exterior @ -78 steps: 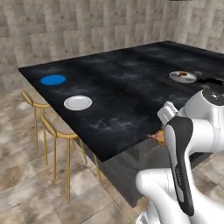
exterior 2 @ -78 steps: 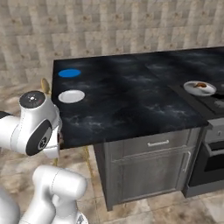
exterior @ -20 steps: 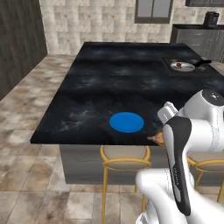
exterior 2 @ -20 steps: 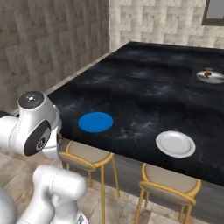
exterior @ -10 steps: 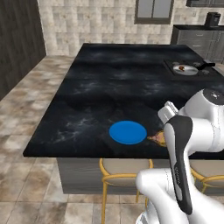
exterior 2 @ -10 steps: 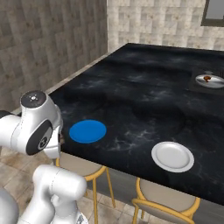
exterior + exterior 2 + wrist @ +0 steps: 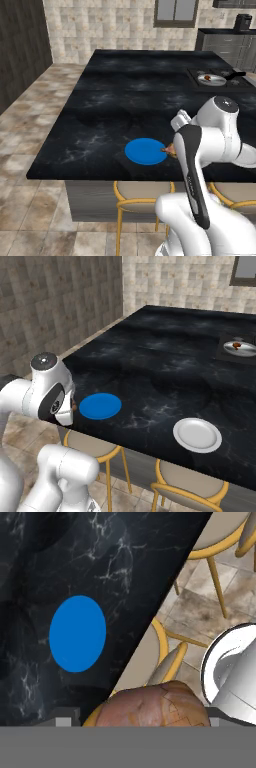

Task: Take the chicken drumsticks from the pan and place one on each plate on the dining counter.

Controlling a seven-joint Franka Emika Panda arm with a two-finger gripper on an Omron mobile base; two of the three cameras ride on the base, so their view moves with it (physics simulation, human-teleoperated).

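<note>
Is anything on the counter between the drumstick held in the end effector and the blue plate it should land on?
Nothing visible is. The drumstick sits in the end effector near the dining counter edge, with bare black marble between it and the blue plate. The white plate lies off to the side, and the pan at the far end.

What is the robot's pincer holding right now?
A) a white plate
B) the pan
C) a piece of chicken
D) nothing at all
C. In the hand view a reddish-brown chicken drumstick sits right in the pincer, held off the edge of the black counter, with the blue plate lying bare nearby.
</note>
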